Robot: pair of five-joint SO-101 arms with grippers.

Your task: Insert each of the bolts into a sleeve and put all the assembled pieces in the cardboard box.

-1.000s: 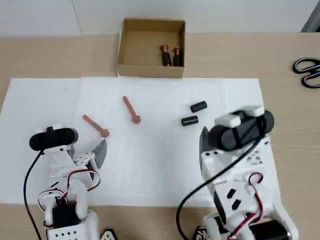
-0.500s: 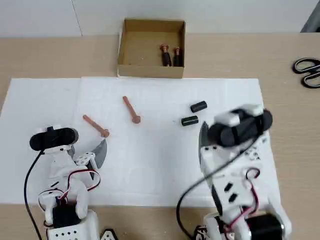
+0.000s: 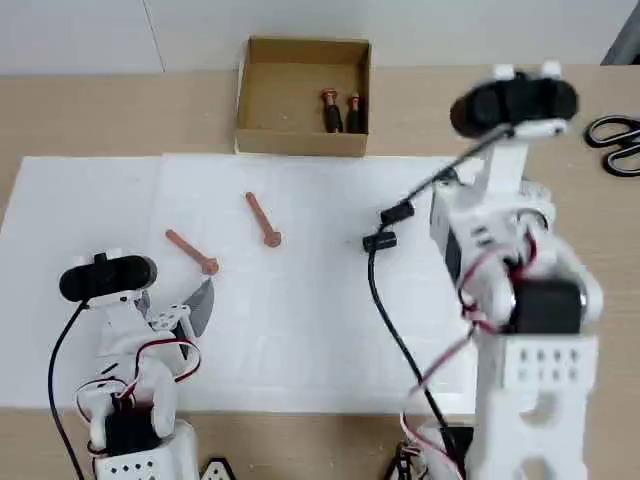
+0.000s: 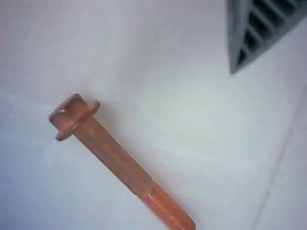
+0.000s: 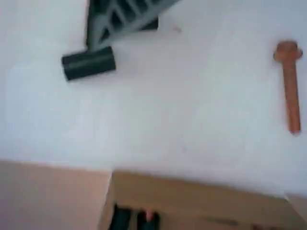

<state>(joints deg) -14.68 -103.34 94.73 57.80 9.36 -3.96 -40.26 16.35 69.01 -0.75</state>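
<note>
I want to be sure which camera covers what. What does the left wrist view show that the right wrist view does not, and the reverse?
Left wrist view, not the right: the bolt lying nearest the left arm, seen close. Right wrist view, not the left: a black sleeve, the other loose bolt, the cardboard box with dark pieces inside, and bare table. Both: the white sheet under the parts.
</note>
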